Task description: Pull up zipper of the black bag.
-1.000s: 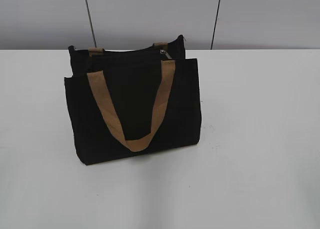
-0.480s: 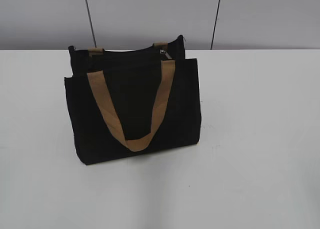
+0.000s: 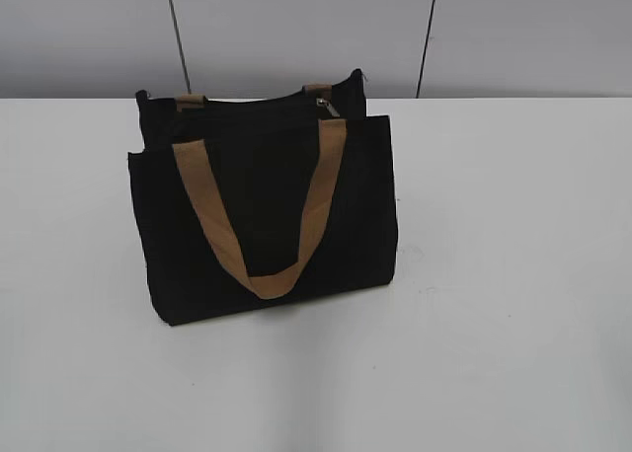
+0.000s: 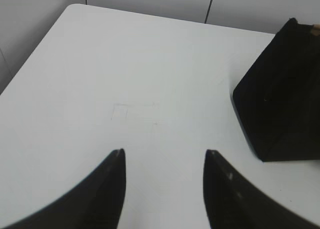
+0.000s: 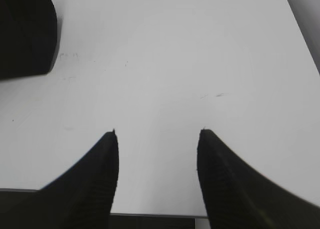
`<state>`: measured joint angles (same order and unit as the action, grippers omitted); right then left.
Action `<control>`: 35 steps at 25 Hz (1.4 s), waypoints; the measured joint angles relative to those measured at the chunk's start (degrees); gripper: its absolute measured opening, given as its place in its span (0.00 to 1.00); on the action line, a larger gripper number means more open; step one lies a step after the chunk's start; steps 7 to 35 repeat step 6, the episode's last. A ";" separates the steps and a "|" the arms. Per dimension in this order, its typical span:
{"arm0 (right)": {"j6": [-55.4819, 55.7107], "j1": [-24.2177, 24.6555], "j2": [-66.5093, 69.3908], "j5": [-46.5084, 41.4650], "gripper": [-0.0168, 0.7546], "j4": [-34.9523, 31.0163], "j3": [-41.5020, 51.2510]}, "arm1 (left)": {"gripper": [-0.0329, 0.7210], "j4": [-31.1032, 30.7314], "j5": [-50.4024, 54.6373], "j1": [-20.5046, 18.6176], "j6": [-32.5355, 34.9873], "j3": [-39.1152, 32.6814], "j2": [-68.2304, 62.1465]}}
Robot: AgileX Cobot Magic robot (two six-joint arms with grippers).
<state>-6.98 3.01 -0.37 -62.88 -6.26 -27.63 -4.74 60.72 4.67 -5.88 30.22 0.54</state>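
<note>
Looking at the exterior view, I see the bag point(image 3: 267, 215) standing upright on the white table point(image 3: 513, 274), a little left of the middle and toward the far edge. One tan handle point(image 3: 259, 215) hangs down over its front panel in a loop. Along the top edge runs the zipper point(image 3: 262, 102), and its small silver pull tab point(image 3: 327, 106) sits near the right end, just above the right strap end. I cannot tell from here how far the zip line is closed.

No arm appears in the exterior view. In the left wrist view, the left gripper point(image 4: 164, 154) has its jaws spread wide over bare table, holding nothing; a corner of the bag point(image 4: 280, 99) stands to its right, apart from it. In the right wrist view, the right gripper point(image 5: 157, 134) also has its jaws spread and empty, and a piece of the bag point(image 5: 25, 31) shows at upper left, well apart.
</note>
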 joint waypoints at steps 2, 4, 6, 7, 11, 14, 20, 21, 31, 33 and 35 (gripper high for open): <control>0.00 0.00 0.00 0.00 0.54 0.00 0.00 | 0.55 0.00 0.00 0.00 0.00 0.00 0.00; 0.00 0.00 0.00 0.00 0.54 0.00 0.00 | 0.53 0.00 0.00 0.00 0.00 0.00 0.00; 0.00 0.00 0.00 0.00 0.54 0.00 0.00 | 0.51 0.00 0.00 0.00 0.00 0.00 0.00; 0.00 0.00 0.00 0.00 0.54 0.00 0.00 | 0.51 0.00 0.00 0.00 0.00 0.00 0.00; 0.00 0.00 0.00 0.00 0.54 0.00 0.00 | 0.51 0.00 0.00 0.00 0.00 0.00 0.00; 0.00 0.00 0.00 0.00 0.54 0.00 0.00 | 0.51 0.00 0.00 0.00 0.00 0.00 0.00; 0.00 0.00 0.00 0.00 0.54 0.00 0.00 | 0.51 0.00 0.00 0.00 0.00 0.00 0.00; 0.00 0.00 0.00 0.00 0.54 0.00 0.00 | 0.51 0.00 0.00 0.00 0.00 0.00 0.00; 0.00 0.00 0.00 0.00 0.54 0.00 0.00 | 0.51 0.00 0.00 0.00 0.00 0.00 0.00; 0.00 0.00 0.00 0.00 0.54 0.00 0.00 | 0.51 0.00 0.00 0.00 0.00 0.00 0.00; 0.00 0.00 0.00 0.00 0.54 0.00 0.00 | 0.51 0.00 0.00 0.00 0.00 0.00 0.00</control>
